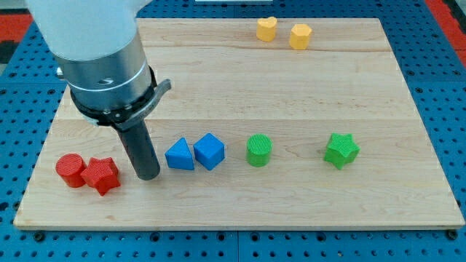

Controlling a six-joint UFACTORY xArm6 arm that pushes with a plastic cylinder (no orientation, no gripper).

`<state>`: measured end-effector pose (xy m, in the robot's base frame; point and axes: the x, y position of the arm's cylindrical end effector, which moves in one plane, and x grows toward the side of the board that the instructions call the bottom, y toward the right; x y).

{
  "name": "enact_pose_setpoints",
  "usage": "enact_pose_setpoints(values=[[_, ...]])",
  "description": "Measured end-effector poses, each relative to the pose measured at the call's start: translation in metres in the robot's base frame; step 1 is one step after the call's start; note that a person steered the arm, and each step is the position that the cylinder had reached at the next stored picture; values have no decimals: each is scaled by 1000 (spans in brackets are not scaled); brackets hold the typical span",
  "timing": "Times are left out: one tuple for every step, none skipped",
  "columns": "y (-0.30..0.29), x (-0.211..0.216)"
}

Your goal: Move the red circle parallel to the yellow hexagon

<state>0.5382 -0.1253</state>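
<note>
1. At the bench's (240, 211) near edge, toward seven o'clock, the red circle (70, 169), a ribbed, layered plastic cylinder, lies flat-topped on the pale wood. It touches the red star (101, 175) just to its right, which has the same ridged print texture.
2. My tip (148, 175), the blunt end of a smooth dark rod, stands just right of the red star and just left of the blue triangle (179, 155). It appears apart from both. There are no jaws on this arm, only the rod, so nothing is gripped.
3. The blue triangle, a wedge-like prism, sits beside the blue cube (210, 151), close enough that I cannot tell if they touch.
4. Further right along the same row come the green cylinder (258, 150), with fine vertical ribs, and then, well apart, the green star (341, 151) at about four o'clock.
5. Above the rod, a brushed grey metal collar and white housing fill the ten o'clock corner.
6. At the far edge, near one o'clock, the yellow heart (266, 28) and the yellow hexagon (300, 36) sit just beside each other, far from the red circle.
7. The bench is jointed light wood planks with visible grain, lying on a blue perforated surface. No writing or labels can be read.
</note>
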Motion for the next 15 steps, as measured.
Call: enact_pose_setpoints(values=[[-4,-10],[-8,-13],[-12,-13],[3,7],[16,39],[-15,60],[-37,57],[-54,57],[-75,56],[-84,56],[-87,56],[-87,56],[-91,48],[-81,27],[-97,9]])
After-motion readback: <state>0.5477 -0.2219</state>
